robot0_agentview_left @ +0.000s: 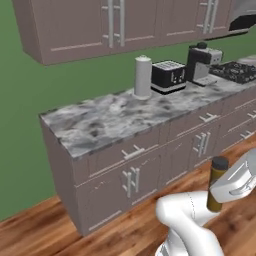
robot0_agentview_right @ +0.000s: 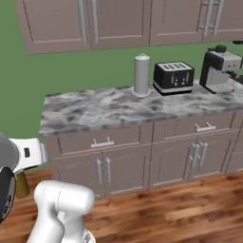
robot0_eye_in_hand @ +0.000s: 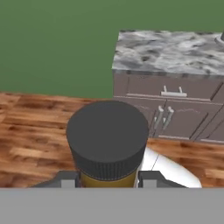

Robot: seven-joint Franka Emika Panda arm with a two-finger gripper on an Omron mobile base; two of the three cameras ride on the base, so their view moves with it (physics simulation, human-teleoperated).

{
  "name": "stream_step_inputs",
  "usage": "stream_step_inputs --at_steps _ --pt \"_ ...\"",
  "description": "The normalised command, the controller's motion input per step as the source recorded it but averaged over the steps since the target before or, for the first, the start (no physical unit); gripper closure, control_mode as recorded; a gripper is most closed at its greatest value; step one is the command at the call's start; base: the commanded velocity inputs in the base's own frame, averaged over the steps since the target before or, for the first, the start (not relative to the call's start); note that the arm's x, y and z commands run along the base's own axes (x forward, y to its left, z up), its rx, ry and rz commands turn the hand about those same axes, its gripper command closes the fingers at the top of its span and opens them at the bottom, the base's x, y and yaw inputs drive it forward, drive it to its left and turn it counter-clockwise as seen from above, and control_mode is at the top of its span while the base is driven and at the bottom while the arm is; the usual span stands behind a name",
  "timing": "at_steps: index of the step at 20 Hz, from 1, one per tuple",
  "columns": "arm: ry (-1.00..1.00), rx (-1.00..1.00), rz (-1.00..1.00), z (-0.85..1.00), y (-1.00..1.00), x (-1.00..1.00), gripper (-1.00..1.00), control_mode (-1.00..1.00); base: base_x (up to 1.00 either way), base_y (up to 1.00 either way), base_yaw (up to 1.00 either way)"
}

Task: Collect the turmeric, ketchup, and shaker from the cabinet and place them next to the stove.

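Down at four o'clock in your left base view, the turmeric (robot0_agentview_left: pixel 217 184) stands upright in the gripper (robot0_agentview_left: pixel 220 192), its dark cap above the white hand and its mustard body showing below. Your hand view puts that cap dead centre, the turmeric (robot0_eye_in_hand: pixel 107 140) pinched between the two dark fingers (robot0_eye_in_hand: pixel 151 178), one at each side of the jar, so the jaws are clamped on it. In your right base view you catch just a sliver of the turmeric (robot0_agentview_right: pixel 22 185) at eight o'clock, tucked under the white hand.

Look past the arm and you have the marble counter (robot0_agentview_left: pixel 100 122) running toward two o'clock, well apart from the jar, which hangs low over the wooden floor (robot0_agentview_left: pixel 40 230). On the counter a pale cylinder canister (robot0_agentview_left: pixel 143 76) stands upright, with the black toaster (robot0_agentview_left: pixel 169 76) just beside it and the coffee machine (robot0_agentview_left: pixel 202 62) next along. At the far end, at two o'clock, you see the stove (robot0_agentview_left: pixel 236 71), its black grates just past the coffee machine. Wall cupboards (robot0_agentview_left: pixel 100 25) with long bar handles hang at twelve o'clock.
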Motion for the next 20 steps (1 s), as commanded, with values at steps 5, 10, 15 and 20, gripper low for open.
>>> stream_step_inputs --at_steps 5,10,15,20 --pt "0.0 0.0 0.0 0.0 0.0 0.0 1.0 1.0 0.73 -0.67 -0.23" --pt "0.0 0.0 0.0 0.0 0.0 0.0 1.0 1.0 0.82 -0.66 -0.2" --pt "0.0 0.0 0.0 0.0 0.0 0.0 1.0 1.0 0.81 -0.68 -0.19" --pt "0.0 0.0 0.0 0.0 0.0 0.0 1.0 1.0 0.85 -0.68 -0.16"
